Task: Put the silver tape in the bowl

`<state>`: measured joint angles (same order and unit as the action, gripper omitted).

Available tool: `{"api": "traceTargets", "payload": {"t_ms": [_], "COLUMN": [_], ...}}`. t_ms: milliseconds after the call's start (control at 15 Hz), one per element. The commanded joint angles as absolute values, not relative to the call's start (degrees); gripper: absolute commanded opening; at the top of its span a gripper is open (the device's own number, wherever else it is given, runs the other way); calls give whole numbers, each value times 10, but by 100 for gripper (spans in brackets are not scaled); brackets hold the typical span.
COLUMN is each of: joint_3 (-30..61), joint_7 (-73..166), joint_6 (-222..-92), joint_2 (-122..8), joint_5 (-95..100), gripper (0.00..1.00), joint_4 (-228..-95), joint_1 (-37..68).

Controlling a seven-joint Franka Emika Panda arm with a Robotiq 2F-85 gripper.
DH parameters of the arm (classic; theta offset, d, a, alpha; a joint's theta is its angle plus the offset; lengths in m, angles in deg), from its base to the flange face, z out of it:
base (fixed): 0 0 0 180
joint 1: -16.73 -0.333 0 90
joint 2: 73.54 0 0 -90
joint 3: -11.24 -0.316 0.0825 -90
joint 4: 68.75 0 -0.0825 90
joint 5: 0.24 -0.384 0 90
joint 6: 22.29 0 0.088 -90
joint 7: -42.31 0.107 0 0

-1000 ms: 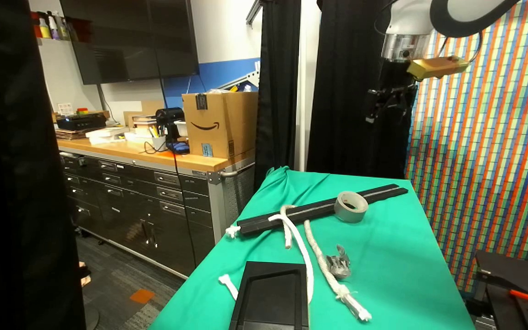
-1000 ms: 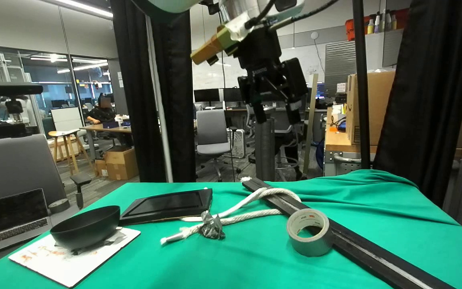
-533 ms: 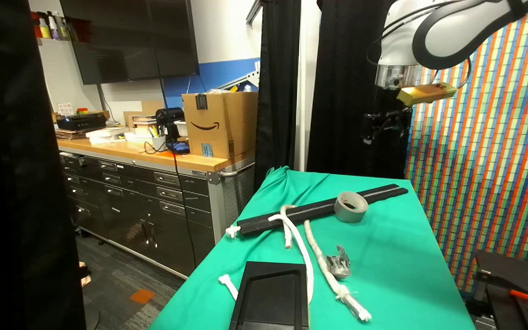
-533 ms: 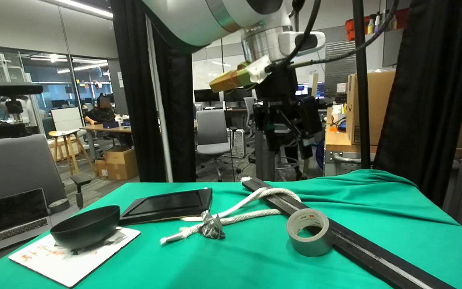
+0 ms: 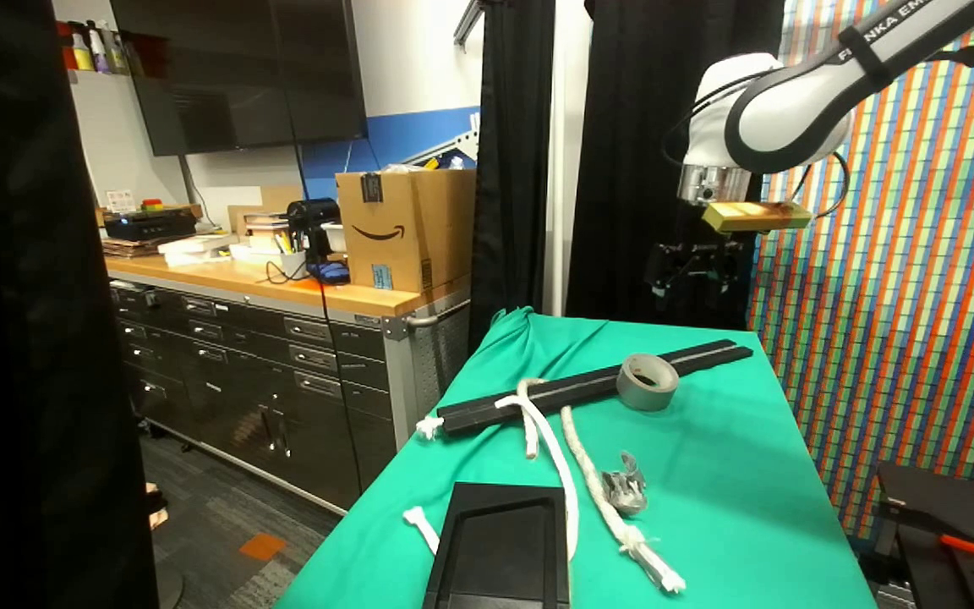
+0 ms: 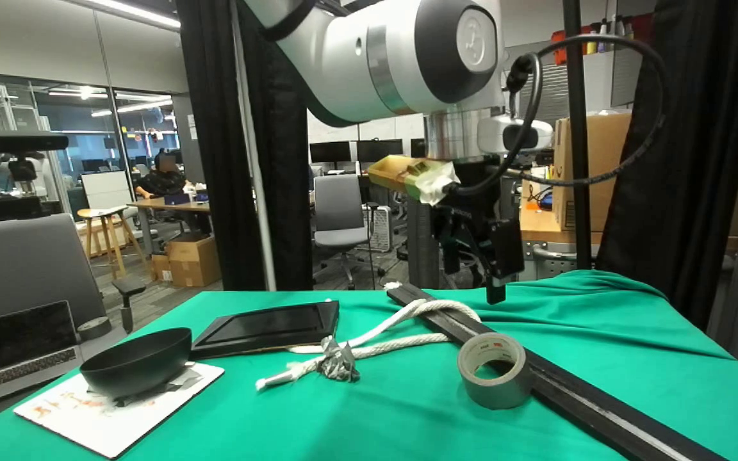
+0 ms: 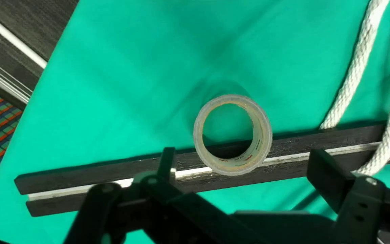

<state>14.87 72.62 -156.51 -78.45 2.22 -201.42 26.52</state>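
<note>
The silver tape (image 7: 262,142) is a grey ring lying tilted, one side over the black rod (image 7: 113,188). It shows in both exterior views (image 5: 646,401) (image 6: 500,392). The black bowl (image 6: 138,368) sits on a white board (image 6: 87,419) at the table's edge in an exterior view; it is out of the wrist view. My gripper (image 7: 244,164) is open and empty, its fingers spread wider than the tape. In both exterior views the gripper (image 5: 692,288) (image 6: 473,279) hangs above the table on the far side of the tape, apart from it.
White rope (image 7: 354,73) crosses the rod beside the tape. A black tray (image 6: 273,330) lies between bowl and rope. A crumpled grey piece (image 6: 338,362) lies at the rope. The green table edge (image 7: 51,56) shows in the wrist view.
My gripper has come down towards the table, moving right in an exterior view, and its wrist has turned more upright. It stays open. The tape and bowl have not moved.
</note>
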Motion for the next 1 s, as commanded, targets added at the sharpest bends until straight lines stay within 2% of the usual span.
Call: {"api": "traceTargets", "payload": {"t_ms": [0, 933], "joint_3": [174, 189], "joint_7": [707, 561], "joint_6": [-1602, -1612], "joint_2": [-760, -730], "joint_5": [-25, -19], "gripper": [100, 100], "joint_4": [-2012, -2039], "joint_1": [266, 253]}}
